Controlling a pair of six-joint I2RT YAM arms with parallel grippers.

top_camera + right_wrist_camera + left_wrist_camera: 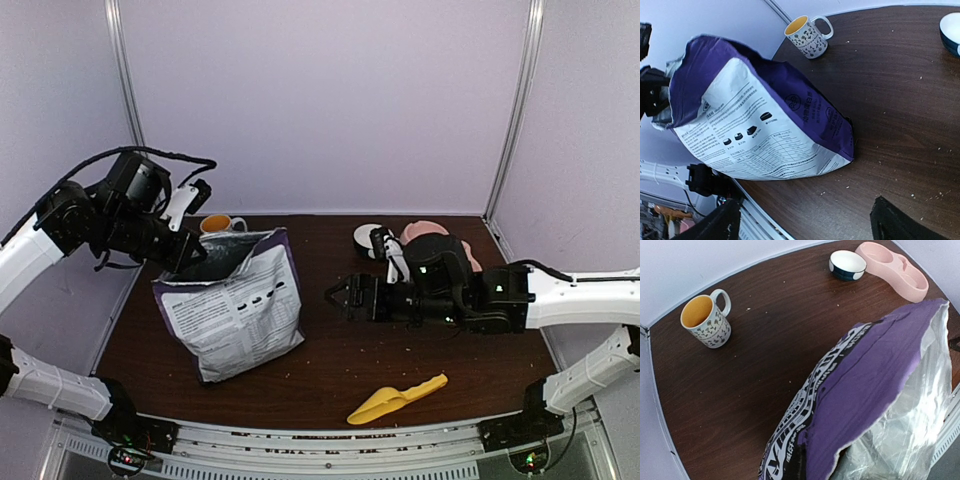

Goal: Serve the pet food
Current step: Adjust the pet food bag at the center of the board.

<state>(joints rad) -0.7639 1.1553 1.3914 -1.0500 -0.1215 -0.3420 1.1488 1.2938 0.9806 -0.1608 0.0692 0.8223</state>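
Pet food bag (235, 305) stands on the left half of the table (330, 370), mouth open (contents hidden from every view). Your left gripper (183, 257) is pinched closed on the bag's top rim at its back-left corner. Your right gripper (333, 296) hangs low just right of the bag, jaws spread wide, holding nothing, not touching it. Mug (220, 224) sits behind the bag. Yellow scoop (397, 400) lies near the front edge.
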